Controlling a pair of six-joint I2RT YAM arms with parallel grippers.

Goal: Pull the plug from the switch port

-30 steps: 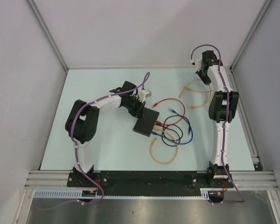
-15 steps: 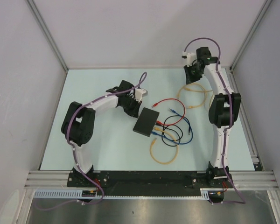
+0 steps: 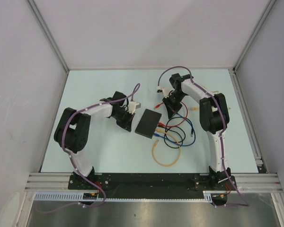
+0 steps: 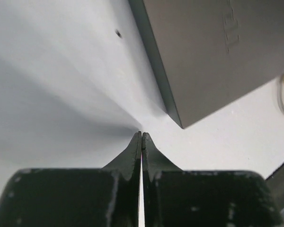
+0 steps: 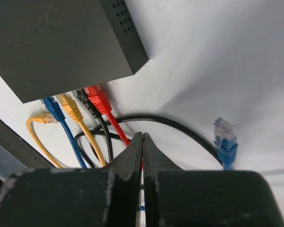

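L gripper point(image 4: 141, 135) was closed, empty, switch point(image 4: 217, 52) just ahead-right of tips. R gripper point(image 5: 142, 137) closed, empty too; red plug point(image 5: 98, 98) sat just ahead-left.

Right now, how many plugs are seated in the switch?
4, side by side along the switch edge in the right wrist view: blue plug, yellow plug, black plug, red plug. Others may be hidden.
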